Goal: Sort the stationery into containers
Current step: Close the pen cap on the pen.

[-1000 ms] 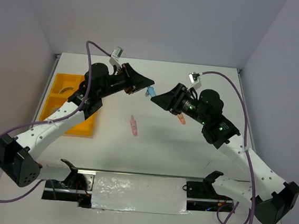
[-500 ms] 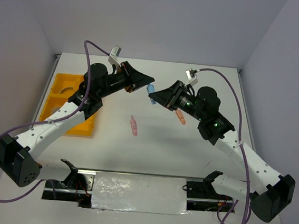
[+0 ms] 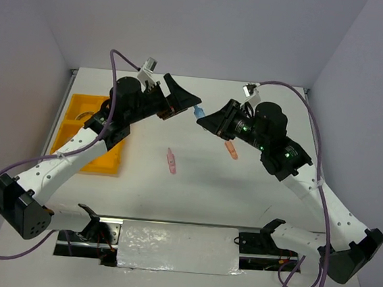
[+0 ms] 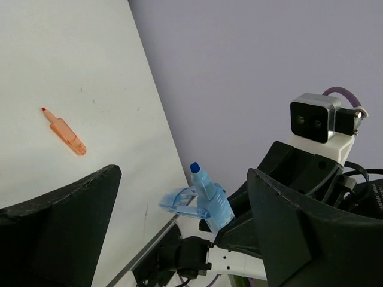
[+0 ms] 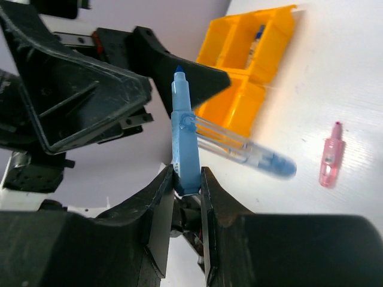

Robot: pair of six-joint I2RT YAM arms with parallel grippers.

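A blue clip-like piece (image 3: pixel 198 111) hangs in the air between the two grippers. My right gripper (image 5: pixel 187 176) is shut on its lower end, and a clear arm with a blue tip (image 5: pixel 251 152) sticks out sideways from it. My left gripper (image 4: pixel 184 173) is open, its fingers (image 4: pixel 72 221) on either side of the blue piece (image 4: pixel 212 197) without touching it. On the table lie an orange piece (image 3: pixel 231 149) and a pink piece (image 3: pixel 171 160). The yellow-orange tray (image 3: pixel 69 115) sits at the far left.
One tray (image 5: pixel 230 110) compartment holds a small clear item with a blue end (image 5: pixel 256 37). The pink piece (image 5: pixel 331 156) lies on open white table right of the tray. Grey walls enclose the table at the back and sides.
My left gripper has opened and let go of the blue piece. My right gripper has closed on it and now carries it alone.
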